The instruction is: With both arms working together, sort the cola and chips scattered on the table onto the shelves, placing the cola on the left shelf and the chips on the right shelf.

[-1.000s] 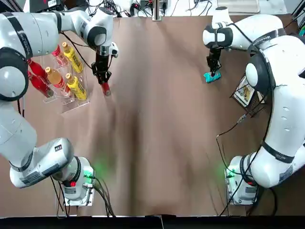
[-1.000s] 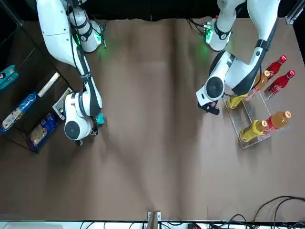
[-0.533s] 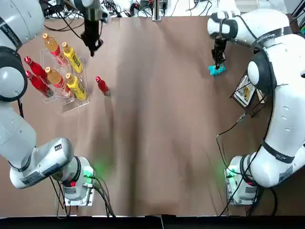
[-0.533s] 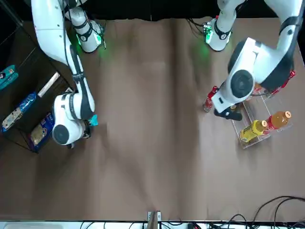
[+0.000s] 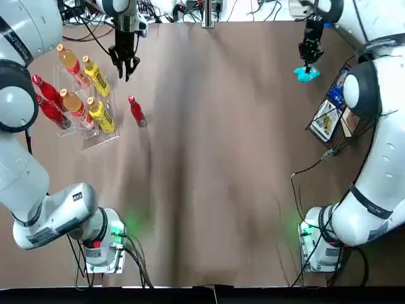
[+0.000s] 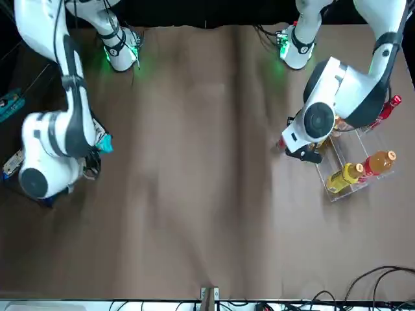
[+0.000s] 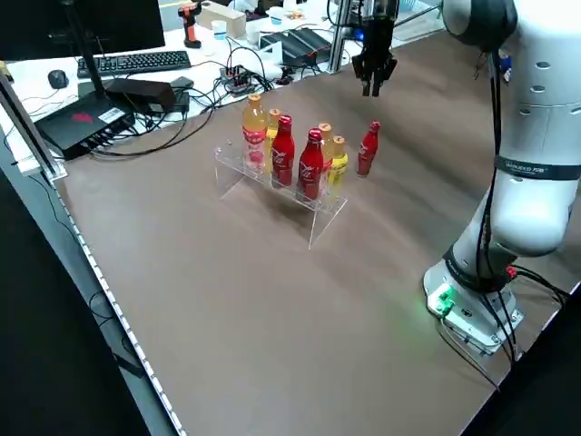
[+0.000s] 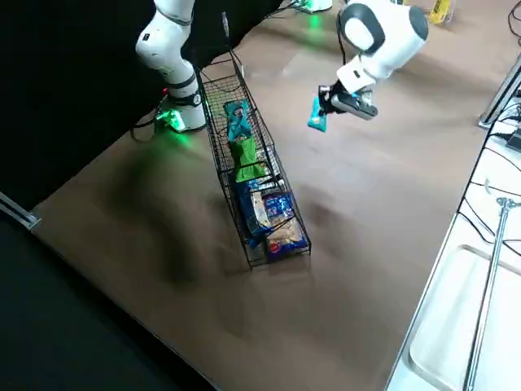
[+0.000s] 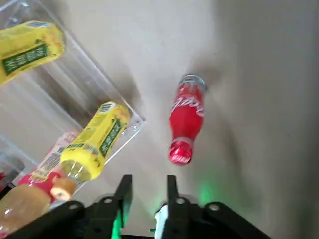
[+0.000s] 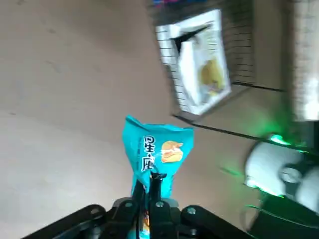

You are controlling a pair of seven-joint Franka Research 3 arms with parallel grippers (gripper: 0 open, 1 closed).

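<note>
One cola bottle (image 5: 136, 111) stands upright on the table (image 5: 209, 164), just right of the left shelf (image 5: 95, 137), also seen from the left wrist as cola (image 9: 185, 119). Two more cola bottles (image 7: 283, 150) sit in that clear rack. My left gripper (image 5: 126, 71) hangs open and empty above the table, beyond the standing bottle. My right gripper (image 5: 309, 62) is shut on a teal chips packet (image 5: 306, 74), held in the air near the far end of the right shelf (image 8: 252, 175). That wire rack holds a green packet (image 8: 244, 163) and a teal packet (image 8: 238, 120).
Orange and yellow drink bottles (image 5: 96, 76) fill the rest of the acrylic rack. Larger blue and white bags (image 8: 273, 216) lie in the wire rack's near end. Cables and a keyboard (image 7: 136, 62) lie past the table's far edge. Arm bases (image 5: 104, 244) stand at the near edge.
My left gripper let go of the cola bottle, left it standing and rose away toward the far edge. My right gripper lifted the teal packet and carried it farther back and right.
</note>
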